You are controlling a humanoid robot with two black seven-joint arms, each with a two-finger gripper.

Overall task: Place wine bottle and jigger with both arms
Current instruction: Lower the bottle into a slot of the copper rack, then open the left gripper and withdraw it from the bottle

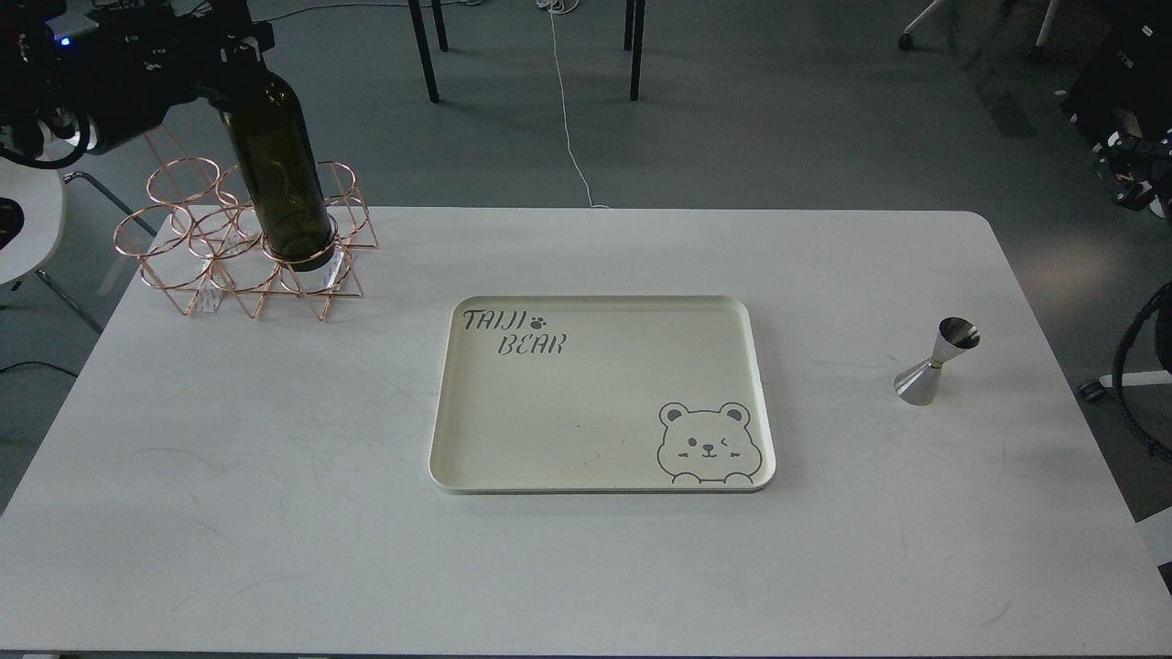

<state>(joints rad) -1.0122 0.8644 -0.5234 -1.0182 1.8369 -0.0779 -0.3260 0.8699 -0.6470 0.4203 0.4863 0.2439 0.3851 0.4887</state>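
A dark green wine bottle (277,178) stands upright with its base inside a front ring of the copper wire rack (183,252) at the table's back left. My left gripper (233,69) is shut on the bottle's neck at the top left of the view. A steel jigger (936,362) stands alone on the table at the right. A cream tray (513,458) with a bear drawing lies in the middle. My right gripper is out of view; only dark parts of an arm show at the right edge.
The white table (275,513) has its right edge close to the jigger. Chair legs and a cable are on the floor behind the table. A white chair stands at the far left.
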